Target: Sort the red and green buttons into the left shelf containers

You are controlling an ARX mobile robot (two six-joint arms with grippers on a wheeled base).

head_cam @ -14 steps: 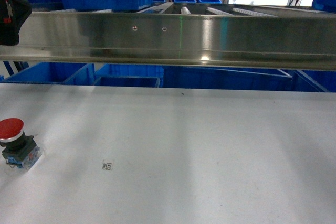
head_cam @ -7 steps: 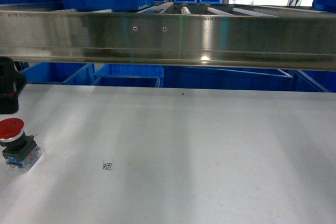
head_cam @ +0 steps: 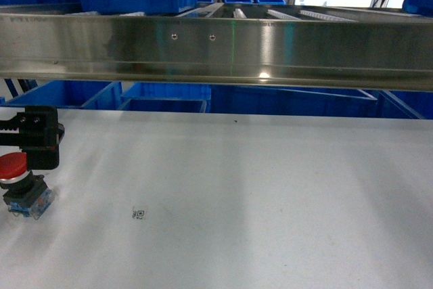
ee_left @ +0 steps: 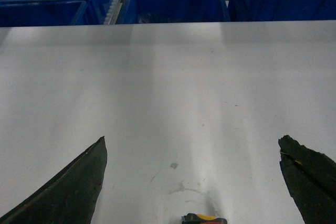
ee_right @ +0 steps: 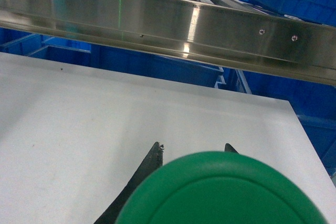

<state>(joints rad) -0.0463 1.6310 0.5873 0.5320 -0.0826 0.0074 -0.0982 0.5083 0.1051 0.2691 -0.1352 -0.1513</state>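
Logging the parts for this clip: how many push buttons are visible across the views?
2. A red button on the table's left edge under the left gripper; a green button in the right gripper's jaws. Others may be hidden.

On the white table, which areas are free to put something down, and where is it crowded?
The table is bare from the small printed marker to its right edge, and back to the blue bins under the steel rail. The crowded spot is the front-left corner, where the left gripper hangs at the red button.
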